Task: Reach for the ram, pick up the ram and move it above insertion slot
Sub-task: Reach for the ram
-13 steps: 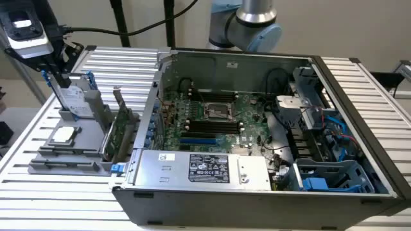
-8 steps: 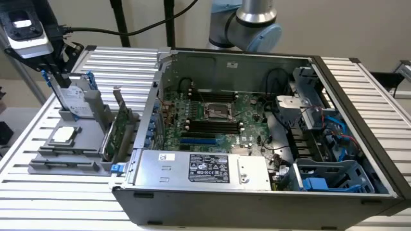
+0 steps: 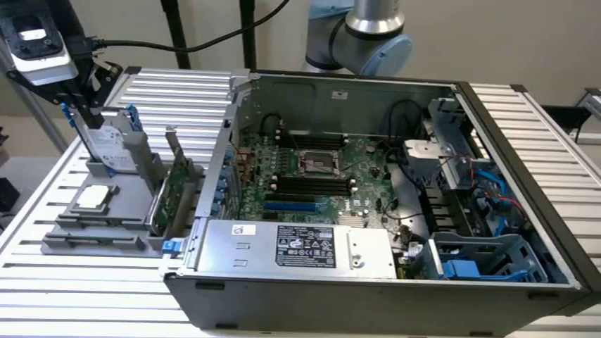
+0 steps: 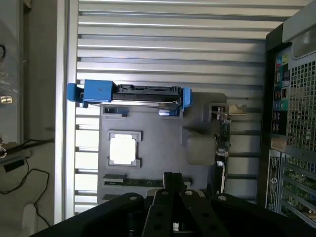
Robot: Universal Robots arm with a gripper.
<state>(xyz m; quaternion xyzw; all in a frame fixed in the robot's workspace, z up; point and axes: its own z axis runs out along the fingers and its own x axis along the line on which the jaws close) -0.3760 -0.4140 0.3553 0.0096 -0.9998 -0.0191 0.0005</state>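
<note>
Hanging above the gray fixture [image 3: 94,246] at the exterior view's left, the gripper [image 3: 83,105] is clear of the parts racked beneath it. It is closed, and nothing can be seen held in it. In the wrist view the ram [image 4: 133,182] shows as a thin, dark green strip seated on edge in a groove of the fixture [image 4: 158,143], and the gripper [image 4: 171,183] lines up over one end of that strip. Across the fixture from the ram stands the hard drive [image 4: 133,94] with its blue clips, and a square silver processor chip [image 4: 122,149] lies flat in a recess between the two. The larger expansion card [image 4: 223,138] stands on edge along the fixture's side nearest the computer case [image 4: 291,123]. From the exterior view the hard drive [image 3: 111,144] leans upright just under the gripper, the processor chip [image 3: 94,197] rests in front of it, and the expansion card [image 3: 174,193] stands beside the open case [image 3: 376,296]; the ram itself is too slim to pick out there. Inside the case the motherboard [image 3: 319,169] lies exposed, its black slots [image 3: 310,184] well apart from the gripper, with the power supply [image 3: 291,246] along the near wall. Everything sits on a ribbed metal table [image 3: 169,84].
</note>
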